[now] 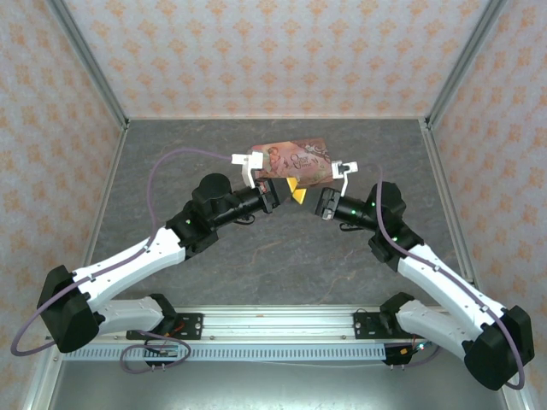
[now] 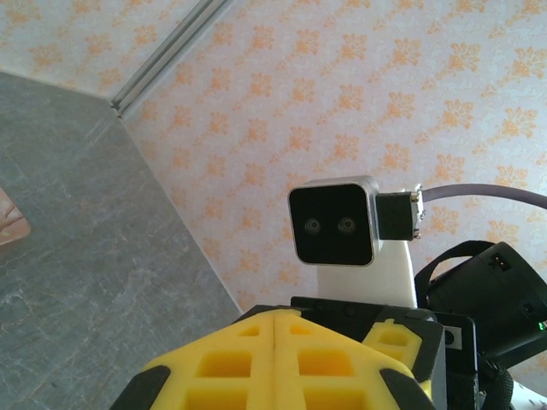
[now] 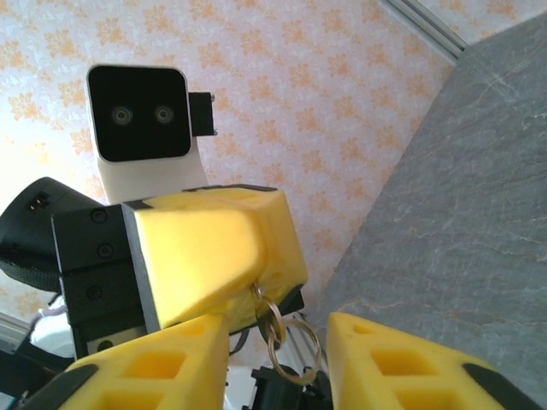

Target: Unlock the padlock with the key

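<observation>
Top external: tin (image 1: 295, 158), contents unseen | left gripper (image 1: 299, 195) just in front of tin, pressed shut on key (image 3: 259, 295), rings (image 3: 289, 342) dangling down, key axis hidden | right gripper (image 3: 280, 333) spread, rings between its fingers

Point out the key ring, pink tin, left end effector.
key ring (image 3: 273, 331): right wrist view, left wire.
pink tin (image 1: 299, 161): top view, illustrated face.
left end effector (image 2: 274, 321): left wrist view, fingertip seam.

This looks like a robotics lab test cell rather than a lived-in room: a grey stone-patterned tabletop (image 1: 282, 256) boxed in by aluminium frame posts (image 1: 89, 64) and wall panels (image 1: 273, 51) papered in an orange floral print, with two robot arms (image 1: 128, 263) bolted to a slotted metal rail (image 1: 273, 322) at its near edge.
</observation>
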